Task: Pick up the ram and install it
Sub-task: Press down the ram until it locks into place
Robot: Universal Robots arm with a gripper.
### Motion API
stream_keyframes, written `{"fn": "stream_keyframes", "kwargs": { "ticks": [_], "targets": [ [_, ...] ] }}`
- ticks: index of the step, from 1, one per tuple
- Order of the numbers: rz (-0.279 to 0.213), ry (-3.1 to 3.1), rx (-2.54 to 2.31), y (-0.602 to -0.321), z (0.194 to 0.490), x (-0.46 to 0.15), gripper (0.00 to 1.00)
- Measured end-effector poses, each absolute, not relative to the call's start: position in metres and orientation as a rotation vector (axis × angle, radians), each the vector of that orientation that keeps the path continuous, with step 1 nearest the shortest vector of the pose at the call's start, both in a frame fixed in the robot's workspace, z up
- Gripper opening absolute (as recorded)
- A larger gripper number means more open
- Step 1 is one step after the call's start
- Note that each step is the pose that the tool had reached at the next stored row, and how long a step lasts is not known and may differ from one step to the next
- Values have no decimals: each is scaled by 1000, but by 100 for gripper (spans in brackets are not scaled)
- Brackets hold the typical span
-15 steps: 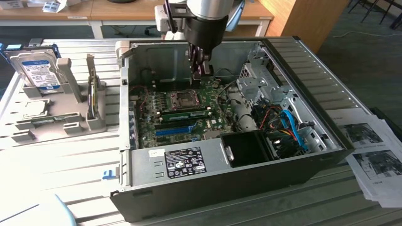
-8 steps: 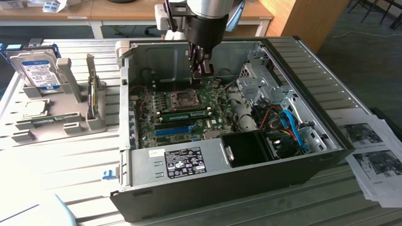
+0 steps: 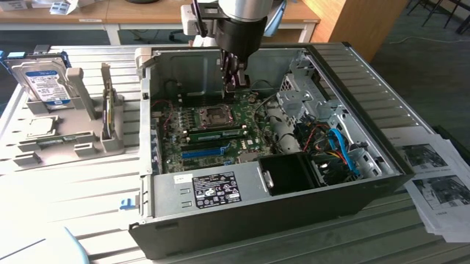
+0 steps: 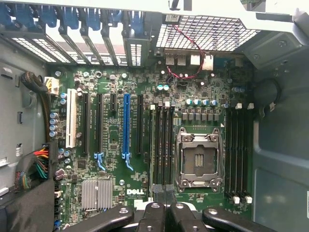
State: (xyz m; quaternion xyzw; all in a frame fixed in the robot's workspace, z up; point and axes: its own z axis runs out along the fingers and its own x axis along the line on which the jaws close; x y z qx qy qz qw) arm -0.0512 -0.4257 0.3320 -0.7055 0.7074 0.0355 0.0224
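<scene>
The pincer hangs inside the open case, above the motherboard, its fingers pressed together with nothing visibly held between them. A ram lies seated in a slot on the motherboard, just below the CPU socket in the exterior view, with the blue slot a little further from the socket. In the wrist view the pincer sits over the end of the memory slots beside the socket. Right beside the case, at the exterior view's left, a hard drive stands in a grey holder on the bench. Printed sheets lie at the right of the case.
</scene>
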Motion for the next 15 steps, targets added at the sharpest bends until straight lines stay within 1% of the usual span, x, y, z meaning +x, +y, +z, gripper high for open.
{"fn": "stream_keyframes", "kwargs": {
  "ticks": [6, 15],
  "targets": [
    [109, 2220, -2155, -426, 332, -51, 9],
    [103, 2372, -1978, -426, 331, -51, 9]
  ]
}}
